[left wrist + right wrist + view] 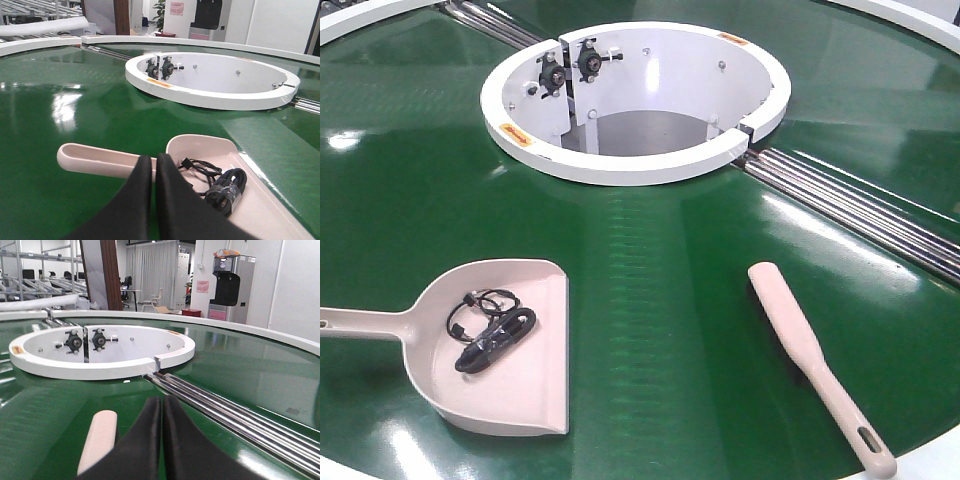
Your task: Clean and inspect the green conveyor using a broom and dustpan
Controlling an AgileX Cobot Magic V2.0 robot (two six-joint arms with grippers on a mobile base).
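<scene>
The green conveyor (670,260) fills the front view. The beige dustpan (535,390) lies on it at the lower left, handle pointing left, with a bundled black cable (495,335) inside. The beige broom (805,345) lies at the lower right, handle toward the near edge. Neither gripper shows in the front view. In the left wrist view my left gripper (154,159) is shut and empty, just near of the dustpan (260,200) handle. In the right wrist view my right gripper (162,400) is shut and empty, with the broom (100,437) just to its left.
A white ring housing (630,150) with black bearing mounts stands at the conveyor's centre. Metal rods (860,210) run from the ring toward the right, and more run to the upper left. The conveyor's white outer rim (940,455) shows at the near right corner.
</scene>
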